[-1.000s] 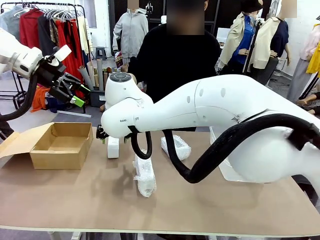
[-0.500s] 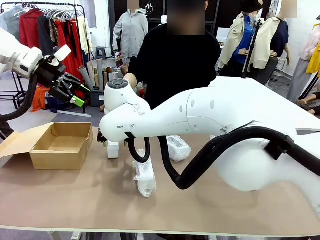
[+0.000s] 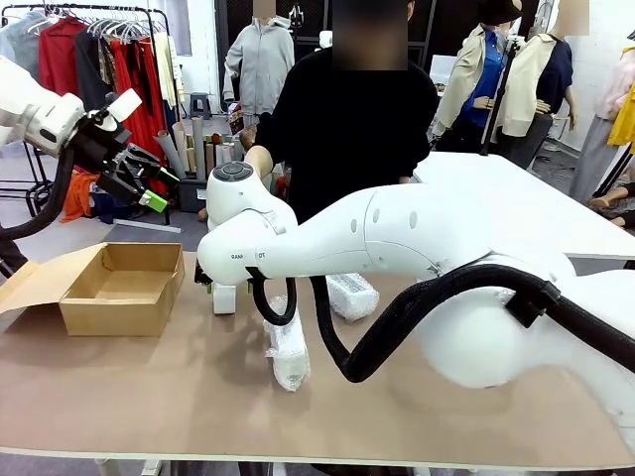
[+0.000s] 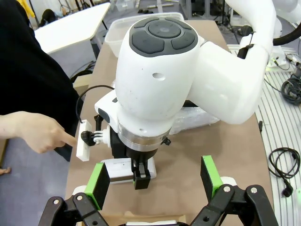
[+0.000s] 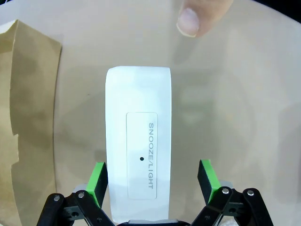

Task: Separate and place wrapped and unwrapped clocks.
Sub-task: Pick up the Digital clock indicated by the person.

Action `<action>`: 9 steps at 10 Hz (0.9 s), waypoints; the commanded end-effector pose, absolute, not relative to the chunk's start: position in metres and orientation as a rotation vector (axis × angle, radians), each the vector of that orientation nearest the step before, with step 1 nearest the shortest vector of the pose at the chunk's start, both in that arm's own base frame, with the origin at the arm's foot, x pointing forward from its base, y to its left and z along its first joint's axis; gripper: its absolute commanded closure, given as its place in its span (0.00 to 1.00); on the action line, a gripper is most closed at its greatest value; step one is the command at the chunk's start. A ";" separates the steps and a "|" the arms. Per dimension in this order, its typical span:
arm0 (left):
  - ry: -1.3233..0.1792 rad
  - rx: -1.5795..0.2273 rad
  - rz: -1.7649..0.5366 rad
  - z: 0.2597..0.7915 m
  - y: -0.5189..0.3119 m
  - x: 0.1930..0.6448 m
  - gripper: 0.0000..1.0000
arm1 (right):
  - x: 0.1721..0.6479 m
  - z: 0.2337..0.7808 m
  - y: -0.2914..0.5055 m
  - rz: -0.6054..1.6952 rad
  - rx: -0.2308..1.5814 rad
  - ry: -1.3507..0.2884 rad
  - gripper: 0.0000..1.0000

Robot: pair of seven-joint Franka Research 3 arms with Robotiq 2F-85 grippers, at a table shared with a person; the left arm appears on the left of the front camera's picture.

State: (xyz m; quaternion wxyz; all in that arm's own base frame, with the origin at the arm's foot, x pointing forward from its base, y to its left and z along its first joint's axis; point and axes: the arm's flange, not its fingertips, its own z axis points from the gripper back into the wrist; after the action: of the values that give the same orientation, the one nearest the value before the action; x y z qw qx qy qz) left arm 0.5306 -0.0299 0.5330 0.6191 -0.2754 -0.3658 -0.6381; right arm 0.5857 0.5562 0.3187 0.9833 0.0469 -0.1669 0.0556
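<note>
The unwrapped clock (image 5: 138,141) is a smooth white block marked SNOOZE/LIGHT, standing on the table by the box (image 3: 225,296). My right gripper (image 5: 153,181) hangs over it, open, with the block between its green pads; the left pad is close to its edge and the right pad is well clear. A long wrapped clock (image 3: 288,352) lies mid-table in crinkly film. A squat wrapped clock (image 3: 352,295) sits behind it, partly hidden by my right arm. My left gripper (image 3: 139,183) is raised at the far left, open (image 4: 155,181) and holding nothing.
An open cardboard box (image 3: 124,288) sits at the table's left, its right wall beside the white block. The person's hand (image 4: 37,134) points toward the block, with a fingertip (image 5: 197,16) just beyond it. A clear plastic tub (image 4: 122,33) stands farther along the table.
My right wrist has sunk a little toward the white block and the arm's elbow has swung left. The left arm has not moved.
</note>
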 end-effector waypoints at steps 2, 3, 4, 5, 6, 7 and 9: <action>-0.843 -0.630 -1.467 0.534 -0.030 0.529 0.00 | 0.584 0.321 0.556 0.117 0.092 -0.335 0.00; -0.843 -0.630 -1.467 0.534 -0.030 0.529 0.00 | 0.584 0.321 0.556 0.117 0.092 -0.335 0.00; -0.843 -0.630 -1.467 0.534 -0.030 0.529 0.00 | 0.584 0.321 0.556 0.117 0.092 -0.335 0.00; -0.843 -0.630 -1.467 0.534 -0.030 0.529 0.00 | 0.584 0.321 0.556 0.117 0.092 -0.335 0.00; -0.843 -0.630 -1.467 0.534 -0.030 0.529 0.00 | 0.584 0.321 0.556 0.117 0.092 -0.335 0.00; -0.843 -0.630 -1.467 0.534 -0.030 0.529 0.00 | 0.584 0.321 0.556 0.117 0.092 -0.335 0.00; -0.843 -0.630 -1.467 0.534 -0.030 0.529 0.00 | 0.584 0.321 0.556 0.117 0.092 -0.335 0.00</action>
State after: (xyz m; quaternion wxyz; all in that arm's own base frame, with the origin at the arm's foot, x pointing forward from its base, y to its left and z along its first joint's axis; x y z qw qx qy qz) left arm 0.5306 -0.0299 0.5330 0.6191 -0.2754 -0.3658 -0.6381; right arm 0.5851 0.5568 0.3184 0.9833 0.0474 -0.1663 0.0562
